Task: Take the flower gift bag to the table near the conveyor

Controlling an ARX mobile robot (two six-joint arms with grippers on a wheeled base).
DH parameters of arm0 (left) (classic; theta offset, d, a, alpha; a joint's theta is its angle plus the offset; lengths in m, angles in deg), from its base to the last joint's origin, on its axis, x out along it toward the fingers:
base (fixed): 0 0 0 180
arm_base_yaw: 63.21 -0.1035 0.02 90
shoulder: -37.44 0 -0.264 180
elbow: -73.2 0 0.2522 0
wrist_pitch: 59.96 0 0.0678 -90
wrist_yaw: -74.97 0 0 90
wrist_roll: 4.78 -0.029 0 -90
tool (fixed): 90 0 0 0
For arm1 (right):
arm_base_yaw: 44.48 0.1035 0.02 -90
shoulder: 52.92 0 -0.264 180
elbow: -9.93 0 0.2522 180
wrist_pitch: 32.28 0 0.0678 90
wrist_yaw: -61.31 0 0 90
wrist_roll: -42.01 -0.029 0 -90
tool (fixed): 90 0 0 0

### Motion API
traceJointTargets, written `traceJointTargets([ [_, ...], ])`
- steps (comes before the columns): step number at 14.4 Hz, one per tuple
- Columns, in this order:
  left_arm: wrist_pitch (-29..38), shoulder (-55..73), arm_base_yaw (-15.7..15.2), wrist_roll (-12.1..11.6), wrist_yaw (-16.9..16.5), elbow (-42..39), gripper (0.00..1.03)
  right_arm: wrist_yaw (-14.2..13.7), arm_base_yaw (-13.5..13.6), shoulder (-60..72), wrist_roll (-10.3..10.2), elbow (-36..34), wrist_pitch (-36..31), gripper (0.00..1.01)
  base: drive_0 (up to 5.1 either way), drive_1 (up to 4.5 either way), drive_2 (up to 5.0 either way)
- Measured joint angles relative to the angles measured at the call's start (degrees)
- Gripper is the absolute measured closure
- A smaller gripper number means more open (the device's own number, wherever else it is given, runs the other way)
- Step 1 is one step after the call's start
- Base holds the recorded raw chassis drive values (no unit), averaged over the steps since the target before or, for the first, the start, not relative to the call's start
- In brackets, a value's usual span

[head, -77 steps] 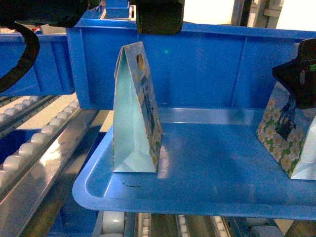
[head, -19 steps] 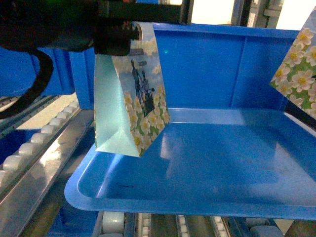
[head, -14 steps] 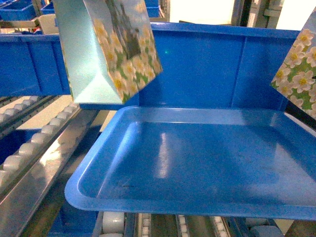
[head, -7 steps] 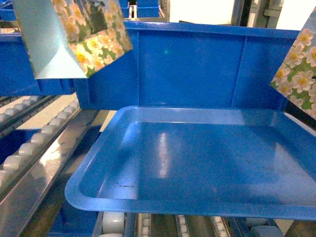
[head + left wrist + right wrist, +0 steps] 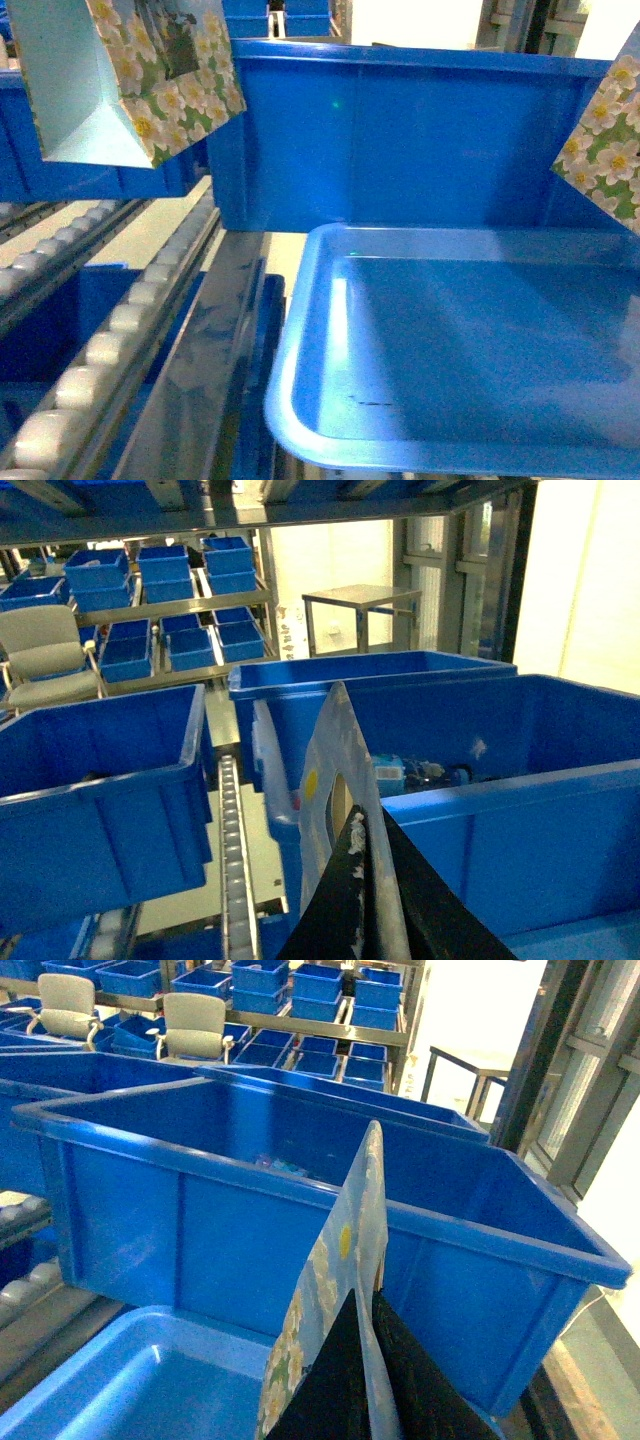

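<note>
Two flower gift bags hang in the air. In the head view one flower gift bag [image 5: 130, 80], with white daisies and a pale mint side, floats at the top left above the conveyor [image 5: 110, 340]. My left gripper [image 5: 365, 830] is shut on its top edge [image 5: 335, 770]. The second flower gift bag [image 5: 605, 140] shows at the right edge, above the tray. My right gripper [image 5: 370, 1310] is shut on that bag's top edge [image 5: 345, 1250]. Neither gripper shows in the head view. The table is out of view.
A glossy blue tray [image 5: 300, 380] lies at lower right, and a tall blue bin [image 5: 400, 140] stands behind it. Steel rails run beside the roller lanes on the left. More blue bins [image 5: 100, 780] and shelving [image 5: 170, 590] stand beyond.
The left bag has been lifted out of the tray, up and to the left. The head view has since shifted, so tray and bin sit further right. The right bag stays at the right edge.
</note>
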Motion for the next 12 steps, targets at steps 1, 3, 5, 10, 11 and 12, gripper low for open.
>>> traceJointTargets([
  [1, 0.1, 0.0, 0.0, -0.1, 0.0, 0.0, 1.01, 0.0, 0.0, 0.0, 0.0, 0.0, 0.0, 0.99, -4.7, 3.53, 1.6],
  [3, 0.0, 0.0, -0.3, -0.1, 0.0, -0.2, 1.01, 0.3, 0.1, 0.0, 0.0, 0.0, -0.2, 0.99, -4.5, 1.76, 3.0],
  [5, -0.2, 0.0, 0.0, -0.2, 0.0, -0.2, 1.01, 0.0, 0.0, 0.0, 0.0, -0.1, 0.2, 0.99, -4.2, -0.16, 4.4],
  [10, 0.0, 0.0, 0.0, -0.2, 0.0, -0.2, 1.01, 0.1, 0.0, 0.0, 0.0, -0.1, 0.0, 0.99, -4.3, -0.12, 4.3],
  [11, -0.3, 0.0, 0.0, -0.2, 0.0, -0.2, 1.01, 0.1, 0.0, 0.0, 0.0, -0.1, 0.1, 0.99, -4.5, -0.03, 4.2],
  [12, 0.0, 0.0, 0.0, -0.2, 0.0, -0.2, 1.01, 0.1, 0.0, 0.0, 0.0, -0.1, 0.0, 0.99, -4.5, -0.03, 4.2],
])
